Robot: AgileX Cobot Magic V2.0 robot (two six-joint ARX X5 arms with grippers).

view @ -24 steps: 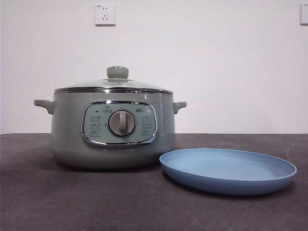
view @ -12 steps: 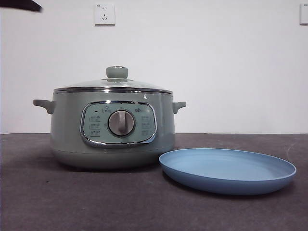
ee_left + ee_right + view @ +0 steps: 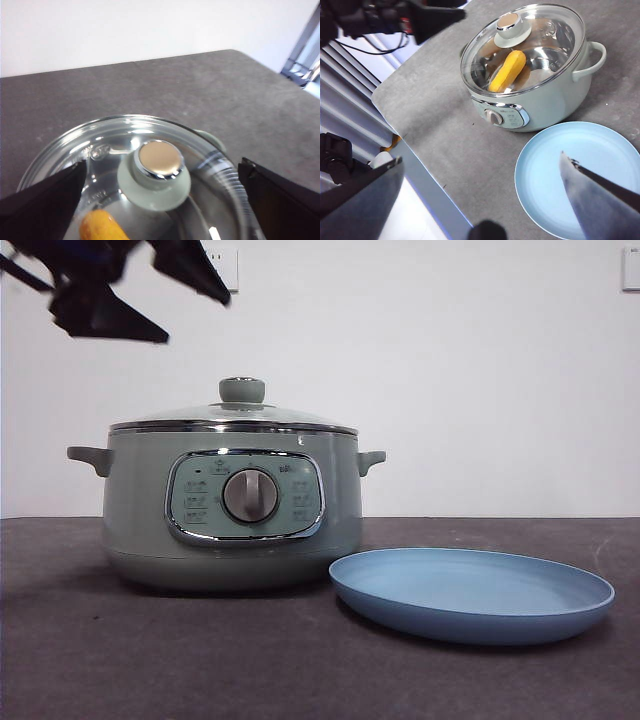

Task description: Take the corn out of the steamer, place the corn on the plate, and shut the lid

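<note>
Hovering my left gripper (image 3: 160, 200), jaws spread, over the lid (image 3: 235, 418) of the steamer (image 3: 232, 505), I judge lifting it comes first, since the corn (image 3: 507, 70) lies inside; the right gripper (image 3: 480, 200), seemingly open, waits above the plate (image 3: 472, 593).

No legible text anywhere
</note>
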